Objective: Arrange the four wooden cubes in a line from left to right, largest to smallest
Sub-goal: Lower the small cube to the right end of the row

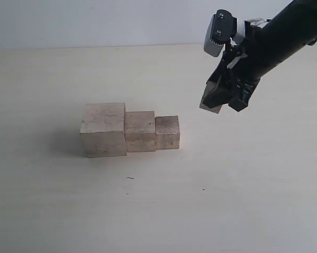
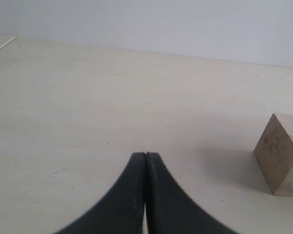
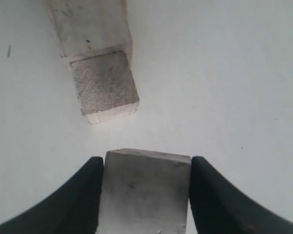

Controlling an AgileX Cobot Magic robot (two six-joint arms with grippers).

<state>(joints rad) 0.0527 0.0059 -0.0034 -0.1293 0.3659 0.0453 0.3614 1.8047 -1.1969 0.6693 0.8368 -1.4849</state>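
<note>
Three sit touching in a row on the tabletop (image 1: 53,205): largest cube (image 1: 104,129) at 9 o'clock, second cube (image 1: 140,130), third cube (image 1: 167,132) at 3 o'clock. Farther, toward 2 o'clock, the right hand (image 1: 224,99) is clamped on the smallest cube (image 3: 145,190), the fourth, seemingly lifted. Probably light, rigid, smooth wood: grip flat opposite faces. Left hand (image 2: 145,156) pressed together, empty

A: The row of cubes (image 1: 129,129) at centre frame?
B: Bare pale wood, matt, speckled; the rightmost cube (image 1: 167,132) has a rough-grained top.
A: The table (image 1: 227,200)?
B: Smooth, matt, pale.
</note>
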